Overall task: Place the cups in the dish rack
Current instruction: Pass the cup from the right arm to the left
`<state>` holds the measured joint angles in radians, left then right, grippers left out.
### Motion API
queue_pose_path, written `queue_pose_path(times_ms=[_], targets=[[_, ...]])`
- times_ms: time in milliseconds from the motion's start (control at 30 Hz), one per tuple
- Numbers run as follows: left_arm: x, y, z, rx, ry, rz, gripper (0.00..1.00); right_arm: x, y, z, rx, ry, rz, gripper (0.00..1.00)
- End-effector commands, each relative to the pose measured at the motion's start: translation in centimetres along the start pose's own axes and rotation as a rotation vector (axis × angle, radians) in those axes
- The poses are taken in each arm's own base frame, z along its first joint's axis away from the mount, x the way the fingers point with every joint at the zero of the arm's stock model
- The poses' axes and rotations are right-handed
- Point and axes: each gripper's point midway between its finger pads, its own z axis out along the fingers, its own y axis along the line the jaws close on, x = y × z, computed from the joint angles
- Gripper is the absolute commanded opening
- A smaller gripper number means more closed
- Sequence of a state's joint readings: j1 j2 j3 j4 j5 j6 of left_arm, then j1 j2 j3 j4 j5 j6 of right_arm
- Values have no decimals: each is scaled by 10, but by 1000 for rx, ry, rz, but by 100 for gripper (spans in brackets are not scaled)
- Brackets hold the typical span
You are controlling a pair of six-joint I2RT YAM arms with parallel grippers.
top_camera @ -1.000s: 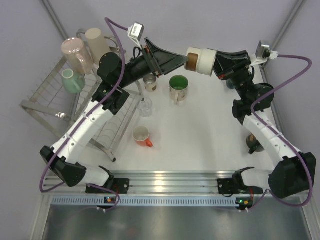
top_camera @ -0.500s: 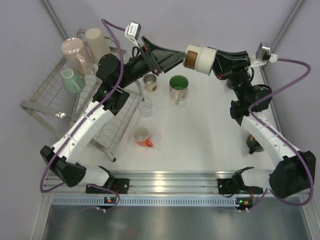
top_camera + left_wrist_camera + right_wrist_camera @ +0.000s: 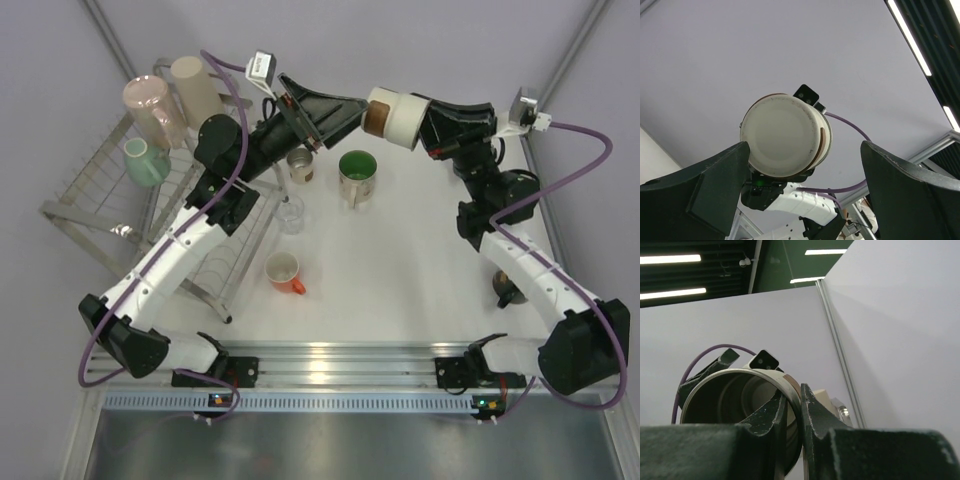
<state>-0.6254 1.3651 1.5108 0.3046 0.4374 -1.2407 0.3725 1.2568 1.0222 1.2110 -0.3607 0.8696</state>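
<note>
Tabletop [image 3: 420,260]: green-inside mug [image 3: 357,170], steel cup [image 3: 300,165] | left pincer [image 3: 350,108] wide | right pincer [image 3: 792,396] clamps brown-banded cup [image 3: 393,115]

Bare table [image 3: 420,260] btwn green mug [image 3: 357,175] & R arm [image 3: 530,265] leaves room to pass. Steel cup [image 3: 299,166], glass [image 3: 290,213] & orange-handled mug [image 3: 285,272] crowd the centre-left; banded cup [image 3: 392,117] hangs above the back. L arm [image 3: 190,235] lies over the rack [image 3: 90,200], whose far end holds 3 cups [image 3: 148,105].

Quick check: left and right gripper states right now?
Left gripper: open, holding nothing.
Right gripper: closed on the rim of the brown-banded cup.
</note>
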Motion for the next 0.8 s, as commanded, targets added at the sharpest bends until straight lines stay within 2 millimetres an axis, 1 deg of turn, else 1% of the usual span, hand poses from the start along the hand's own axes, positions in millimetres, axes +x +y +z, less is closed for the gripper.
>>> queue_pose_path(times_ms=[0,133,300,333,367,467,500,533,567,600,767], targets=[[-4,-23,-9,34,-43,-26,98,-42,45,13,-120,-123,-97,0],[-2,-20,-8,27,-39,-57,98,-49,48,14,-137,-157,-99,0],[-1,-22,-8,49,-35,-72,98,-43,41,19,-135,-167,-90,0],[-2,-23,-8,53,-36,-75,98,-44,43,20,-142,-176,-86,0],[-1,-25,-7,60,-30,-76,98,-42,42,20,-142,-177,-80,0],[-3,-22,-6,61,-39,-82,98,-33,38,23,-134,-164,-89,0],[-4,-26,-6,81,-45,-87,98,-31,38,24,-134,-162,-91,0],[-3,-25,-7,92,-49,-93,98,-29,37,24,-131,-157,-95,0],[-3,-27,-7,106,-49,-97,98,-22,34,26,-116,-141,-103,0],[-4,-31,-7,125,-50,-104,98,-19,32,25,-109,-136,-105,0],[-2,-26,-5,118,-51,-107,94,-12,28,25,-90,-150,-100,0]])
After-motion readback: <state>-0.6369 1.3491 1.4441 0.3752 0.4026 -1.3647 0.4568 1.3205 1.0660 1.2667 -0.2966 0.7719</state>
